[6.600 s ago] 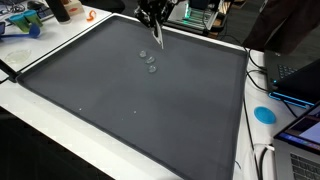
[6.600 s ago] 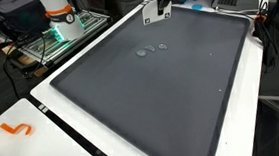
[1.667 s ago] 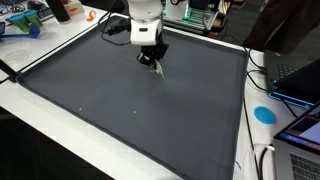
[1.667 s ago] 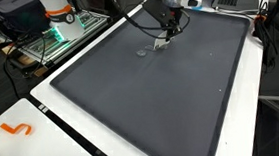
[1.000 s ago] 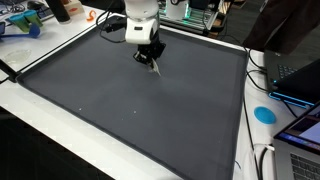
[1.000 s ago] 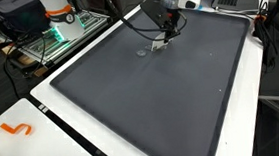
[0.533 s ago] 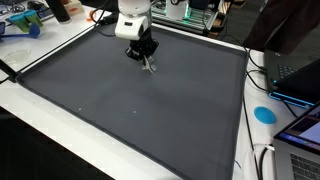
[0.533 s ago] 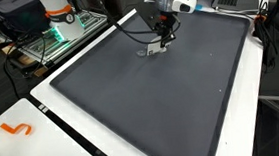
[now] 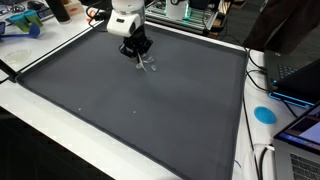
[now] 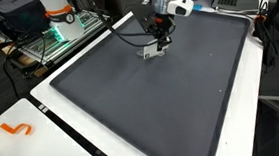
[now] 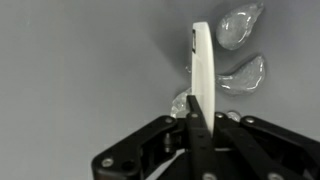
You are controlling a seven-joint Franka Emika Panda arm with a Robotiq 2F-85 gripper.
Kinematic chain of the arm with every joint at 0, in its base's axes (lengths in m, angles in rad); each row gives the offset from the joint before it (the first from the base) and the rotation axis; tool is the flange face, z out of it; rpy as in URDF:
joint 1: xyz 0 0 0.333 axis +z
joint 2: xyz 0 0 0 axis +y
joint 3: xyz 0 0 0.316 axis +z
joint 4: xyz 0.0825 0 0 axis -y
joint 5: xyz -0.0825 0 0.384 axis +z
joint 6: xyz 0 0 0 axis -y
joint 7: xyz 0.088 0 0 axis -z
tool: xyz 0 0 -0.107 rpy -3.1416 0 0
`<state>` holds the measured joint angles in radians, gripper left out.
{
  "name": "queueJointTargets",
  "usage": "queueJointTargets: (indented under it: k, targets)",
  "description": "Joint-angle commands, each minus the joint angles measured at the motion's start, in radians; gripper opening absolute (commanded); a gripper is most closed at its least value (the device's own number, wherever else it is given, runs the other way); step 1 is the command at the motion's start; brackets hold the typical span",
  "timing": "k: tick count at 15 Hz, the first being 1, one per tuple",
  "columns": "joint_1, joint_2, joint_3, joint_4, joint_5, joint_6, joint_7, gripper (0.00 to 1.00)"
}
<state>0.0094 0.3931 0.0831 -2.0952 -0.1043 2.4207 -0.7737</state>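
Grips a thin white strip [image 11: 200, 62] in the claw [image 11: 195, 126], clenched on the strip's lower end in the wrist view, flat faces between the fingers and narrow edge toward the camera. Hangs low over the far part of the dark mat [image 9: 150, 115] on the white worktop [image 9: 35, 108], left of the mat's middle in an exterior view. Cannot tell whether the strip's free end touches the mat.

Shows three clear pieces [image 11: 242, 25], drop-shaped, lying on the mat just beside the strip: two to its right in the wrist view, one partly hidden behind it.

Looks light, stiff and smooth, so probably easy to lift. Likely to pivot or slide between the pads if pinched only at the tip. Better taken across the flat faces, well in from the end, with a steady squeeze. Seems thin enough to snap or bow if pressed down endwise against the mat.
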Motion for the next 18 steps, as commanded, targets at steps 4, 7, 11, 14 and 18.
queueJointTargets:
  k: [4,7,11,14,18]
  targets:
    - [-0.043,-0.030,0.028,-0.023,0.030,-0.056,-0.031,0.01]
    - [-0.045,-0.038,0.031,-0.021,0.035,-0.050,-0.027,0.01]
    - [-0.045,-0.067,0.042,-0.026,0.062,-0.050,-0.015,0.01]
    - [-0.039,-0.098,0.045,-0.030,0.098,-0.056,0.007,0.01]
    - [-0.013,-0.139,0.047,-0.040,0.120,-0.050,0.091,0.01]
